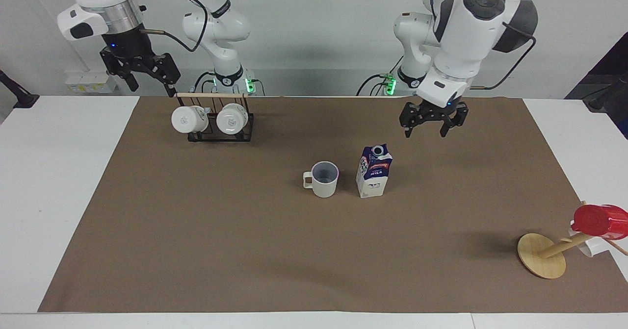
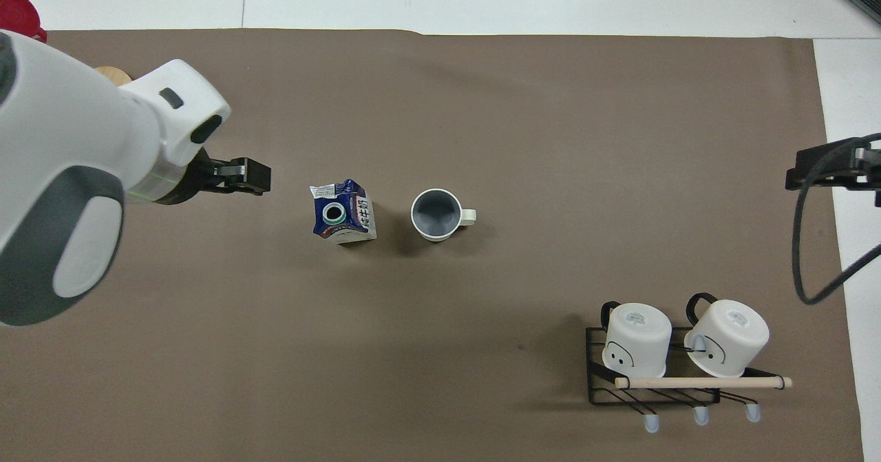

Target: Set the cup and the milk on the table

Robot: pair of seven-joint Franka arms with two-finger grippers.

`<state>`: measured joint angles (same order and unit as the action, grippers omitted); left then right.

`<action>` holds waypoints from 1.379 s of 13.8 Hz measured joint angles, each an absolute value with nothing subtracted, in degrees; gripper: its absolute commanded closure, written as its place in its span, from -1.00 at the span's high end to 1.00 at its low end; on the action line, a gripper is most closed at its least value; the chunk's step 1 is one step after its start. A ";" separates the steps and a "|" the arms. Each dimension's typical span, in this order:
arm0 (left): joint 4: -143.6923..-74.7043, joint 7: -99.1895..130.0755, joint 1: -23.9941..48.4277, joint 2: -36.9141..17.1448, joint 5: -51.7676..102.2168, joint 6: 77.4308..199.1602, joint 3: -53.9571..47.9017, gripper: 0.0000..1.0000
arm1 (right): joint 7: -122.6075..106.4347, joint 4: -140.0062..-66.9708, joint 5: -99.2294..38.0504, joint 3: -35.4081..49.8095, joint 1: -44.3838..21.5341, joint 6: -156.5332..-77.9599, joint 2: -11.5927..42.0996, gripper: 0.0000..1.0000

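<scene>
Brown paper covers the table (image 1: 59,182); I see the milk (image 1: 374,171) upright at the cup's (image 1: 324,179) three o'clock, both set down; left gripper (image 1: 431,123) released, raised clear; right gripper (image 1: 147,76) open, waiting raised off to the side of the mug rack (image 1: 216,118).

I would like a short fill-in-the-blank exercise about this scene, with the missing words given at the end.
1. The milk stands upright on the brown paper sheet beside the ____.
2. The left gripper is open and holds ____.
3. The two glossy white mugs rest on a black wire ____.
4. The right gripper waits, raised, near the ____ arm's end of the table.

Missing words: cup; nothing; rack; right
</scene>
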<state>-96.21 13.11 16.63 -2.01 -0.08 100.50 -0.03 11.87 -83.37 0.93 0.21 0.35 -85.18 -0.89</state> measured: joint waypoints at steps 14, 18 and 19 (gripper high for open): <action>-95.17 1.67 5.42 1.70 0.82 90.56 -0.05 1.00 | 11.87 -83.37 0.93 0.42 0.28 -85.18 -0.89 1.00; -94.80 1.67 5.20 1.84 0.26 89.97 0.75 1.00 | 11.87 -83.37 0.93 0.43 0.27 -85.18 -0.89 1.00; -94.78 1.67 5.11 2.09 0.26 89.97 0.85 1.00 | 11.87 -83.37 0.93 0.42 0.27 -85.18 -0.89 1.00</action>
